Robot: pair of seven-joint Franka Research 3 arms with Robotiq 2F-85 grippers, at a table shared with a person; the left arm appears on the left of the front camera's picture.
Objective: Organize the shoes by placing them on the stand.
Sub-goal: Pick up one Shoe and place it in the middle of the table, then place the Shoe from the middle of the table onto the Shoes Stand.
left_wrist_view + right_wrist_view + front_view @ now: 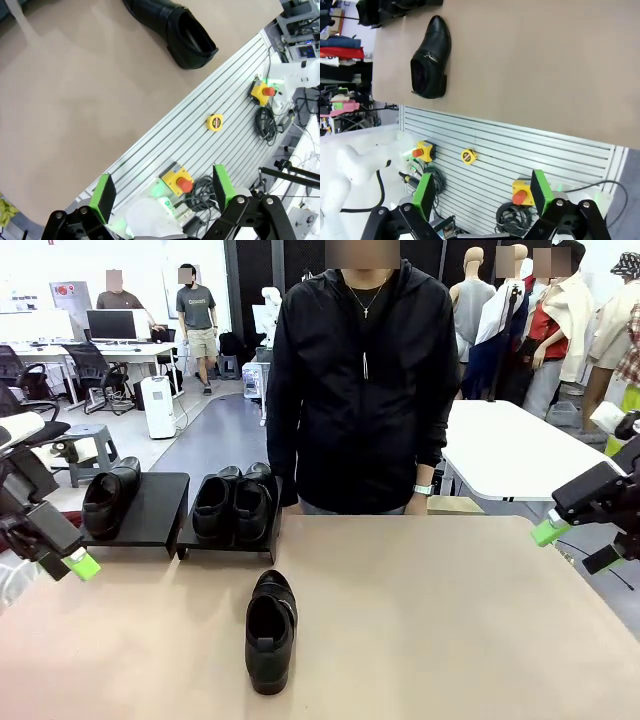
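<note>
Shoe (271, 631) number four lies alone on the counter (450, 620), toe toward the stand (140, 510). Left tool (72, 563), spread and empty, is nearer than the spread right tool (556, 527).

A tan table (450, 620) carries the stand (150, 515) and one loose shoe (271, 630).

Yellow tape measure (215, 122) on slotted aluminium base (200, 150)
</note>
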